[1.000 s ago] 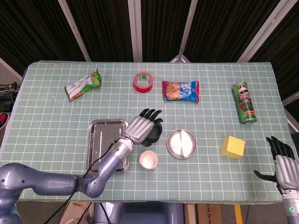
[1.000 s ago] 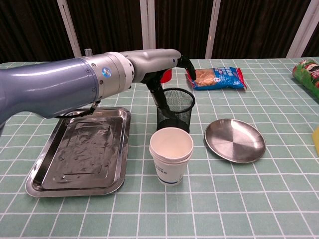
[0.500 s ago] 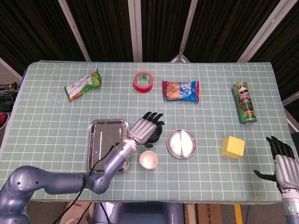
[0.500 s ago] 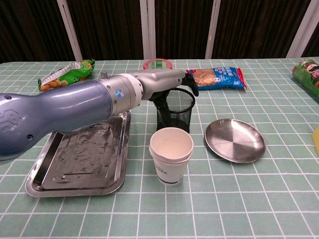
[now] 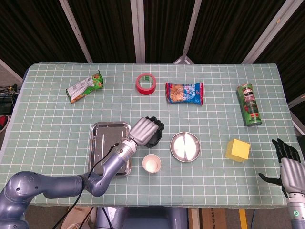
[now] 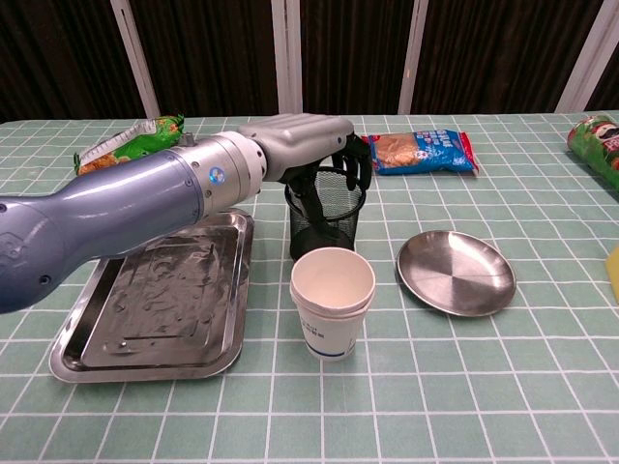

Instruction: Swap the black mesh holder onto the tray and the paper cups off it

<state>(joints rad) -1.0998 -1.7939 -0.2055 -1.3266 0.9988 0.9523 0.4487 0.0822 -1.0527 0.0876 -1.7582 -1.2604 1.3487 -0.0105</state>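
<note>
Tabletop: left hand [image 6: 300, 140] fingers clamp black mesh holder [image 6: 324, 215]; tray [image 6: 160, 295] holds nothing.

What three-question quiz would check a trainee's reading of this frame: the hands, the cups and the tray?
1. True or false: the paper cups stand on the tray.
2. Which hand is closed on the black mesh holder? A) left hand B) right hand C) neither
3. Fill in: the steel tray now holds ____ of the task's things.

Key
1. False. The cups stand on the table, beside the tray's right edge.
2. A. The left hand wraps its fingers over the holder's rim; the right hand sits apart at the table's near right corner, fingers spread, holding nothing.
3. None. The holder is still right of the tray.
</note>
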